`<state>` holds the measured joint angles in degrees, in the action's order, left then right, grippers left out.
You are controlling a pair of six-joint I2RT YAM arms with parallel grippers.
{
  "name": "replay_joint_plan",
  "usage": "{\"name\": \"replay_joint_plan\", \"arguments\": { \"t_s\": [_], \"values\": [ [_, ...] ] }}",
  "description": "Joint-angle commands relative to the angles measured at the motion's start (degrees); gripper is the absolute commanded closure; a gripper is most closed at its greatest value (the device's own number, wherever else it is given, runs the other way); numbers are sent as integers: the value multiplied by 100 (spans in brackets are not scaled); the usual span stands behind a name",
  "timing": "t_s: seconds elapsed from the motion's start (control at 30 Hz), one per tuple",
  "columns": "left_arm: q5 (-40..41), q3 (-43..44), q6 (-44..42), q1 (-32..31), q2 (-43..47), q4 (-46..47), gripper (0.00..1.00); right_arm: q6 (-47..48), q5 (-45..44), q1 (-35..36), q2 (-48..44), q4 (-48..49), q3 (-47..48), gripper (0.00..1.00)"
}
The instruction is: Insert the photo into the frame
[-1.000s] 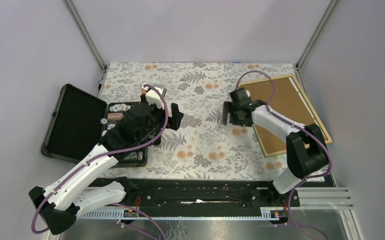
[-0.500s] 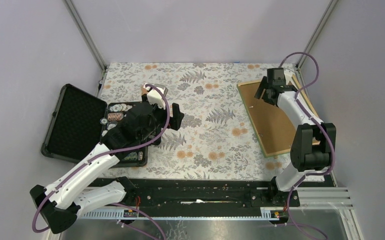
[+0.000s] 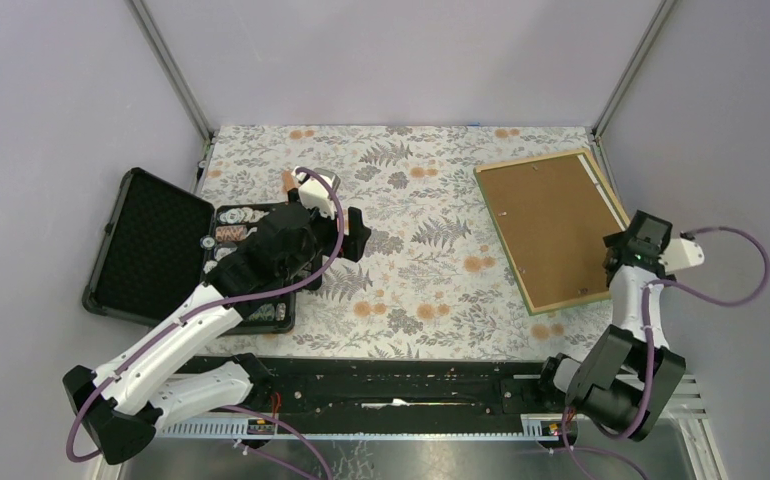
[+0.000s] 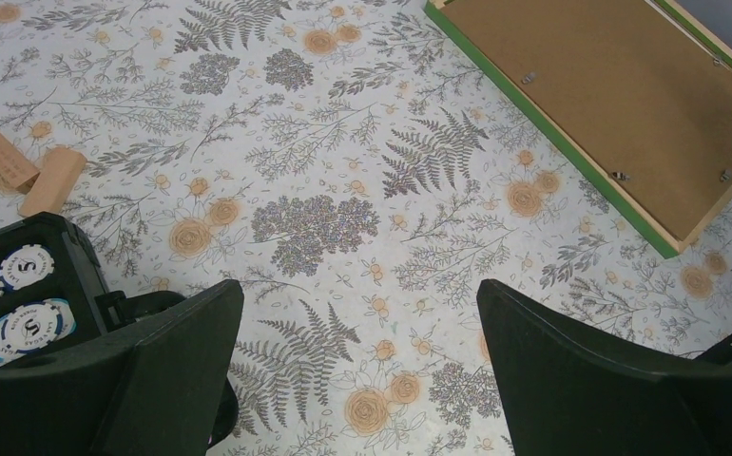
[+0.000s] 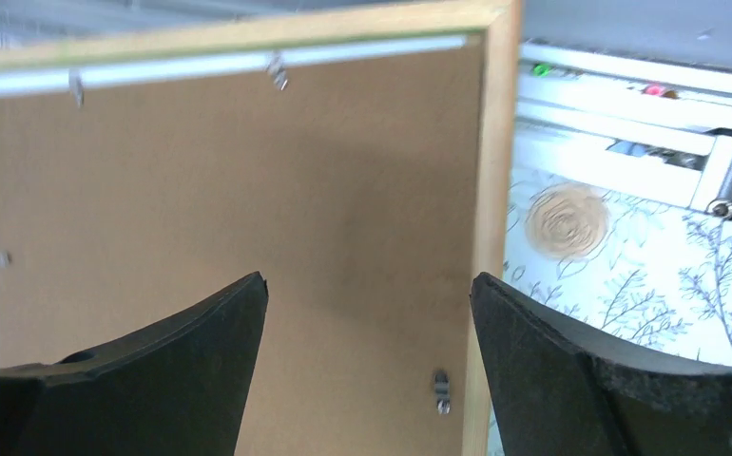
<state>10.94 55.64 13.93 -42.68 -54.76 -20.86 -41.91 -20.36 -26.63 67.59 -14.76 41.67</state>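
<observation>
Nearest, the right gripper [image 5: 370, 285] is hovering at four o'clock, jaws open and empty; the left gripper [image 4: 357, 294] likewise at ten, by the poker chip case [image 3: 151, 250]. The frame [image 5: 497, 190] is lying face-down at two o'clock with its backing board [image 3: 551, 225] seated, and the photo is not showing. Likely still opening up: the board probably needs lifting next.

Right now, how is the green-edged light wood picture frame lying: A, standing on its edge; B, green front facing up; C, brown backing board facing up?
C: the green-edged light wood picture frame lies flat, brown backing board on top.
</observation>
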Motion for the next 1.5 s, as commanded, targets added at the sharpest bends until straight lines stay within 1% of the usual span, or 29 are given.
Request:
{"name": "replay_joint_plan", "arguments": {
  "t_s": [0.0,0.07,0.1,0.13,0.2,0.37,0.53,0.7,0.83,1.0,1.13,1.23,1.33,1.47],
  "values": [
    [-36,9,-5,-8,44,254,1,-620,20,-747,6,678,-288,19],
    [-44,9,-5,-11,30,262,1,-660,-55,-922,138,742,-301,25],
    [-42,9,-5,-12,27,259,1,-648,-115,-949,207,789,-303,31],
    [-40,9,-5,-12,24,258,1,-637,-162,-967,263,804,-290,41],
    [-44,4,-9,-10,3,265,1,-639,-282,-975,352,882,-330,51],
    [-33,4,-13,-9,-16,265,1,-688,-384,-1092,650,1020,-431,52],
    [-35,9,-22,-12,-17,259,1,-581,-326,-1267,1124,1106,-412,47],
    [-42,16,-23,-8,-4,265,1,-255,-315,-1302,1456,1305,-335,41],
    [-86,26,-14,-7,17,262,1,-121,-156,-1301,1761,1180,-212,40],
    [-98,26,-6,-6,61,261,1,-169,57,-1292,1806,950,-323,47],
    [-119,32,-5,-8,95,262,1,-232,413,-1223,1527,709,-563,64],
    [-111,35,-3,-9,138,261,1,-225,475,-992,1213,460,-769,72],
    [-82,26,-5,-4,188,266,1,-299,441,-595,973,177,-963,73],
    [-67,26,-5,-10,237,261,1,-628,648,-23,808,-41,-1324,72]
  ]
}}
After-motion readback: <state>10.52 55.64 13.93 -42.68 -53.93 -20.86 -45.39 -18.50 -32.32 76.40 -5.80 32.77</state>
